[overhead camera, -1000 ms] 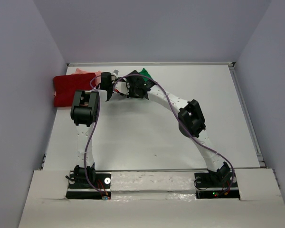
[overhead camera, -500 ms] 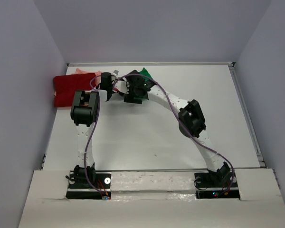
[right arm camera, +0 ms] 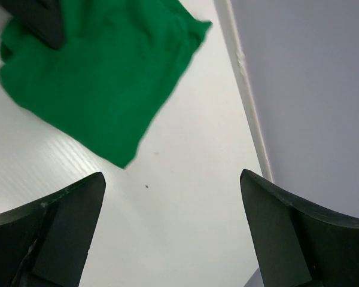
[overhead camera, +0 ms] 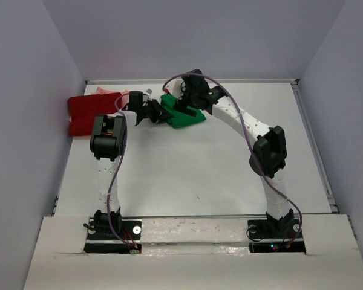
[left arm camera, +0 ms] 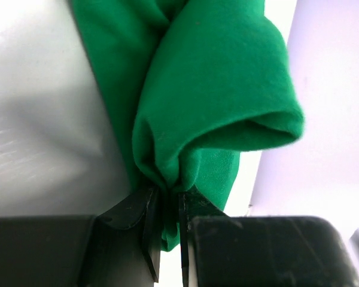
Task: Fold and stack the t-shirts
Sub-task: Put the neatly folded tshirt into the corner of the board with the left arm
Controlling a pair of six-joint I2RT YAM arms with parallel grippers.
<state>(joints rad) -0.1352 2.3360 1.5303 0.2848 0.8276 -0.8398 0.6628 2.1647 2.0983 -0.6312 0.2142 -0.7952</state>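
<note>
**One thin pinch on the green shirt, my other hand off it**

From above: my left gripper [overhead camera: 159,114] is clamped on the left edge of the bright green cloth t-shirt [overhead camera: 186,116], which lies bunched on the white table [overhead camera: 199,175]; my right gripper [overhead camera: 190,96] hangs over the far side of the green shirt, spread wide and gripping nothing; the folded dark red cloth t-shirt [overhead camera: 88,115] sits well to the left of the green shirt, with the pale salmon-pink cloth t-shirt [overhead camera: 112,92] showing at its far edge.

From my left wrist: my jaws are squeezed on only a narrow gathered fold of the green shirt [left arm camera: 215,101]; the rest swells into a loose roll just past them; I judge that a hard pull could slide that fold out, or twist the roll so the shirt folds crooked.

From my right wrist: my fingers [right arm camera: 66,221] stand far apart with bare table between them; the green shirt [right arm camera: 96,78] lies up and to the left of them, apart from both; closing here would catch nothing; with one hand holding, dragging may heap the cloth; the dark shape [right arm camera: 36,18] on the green shirt is, I think, my left gripper, so reaching in risks a knock.
</note>
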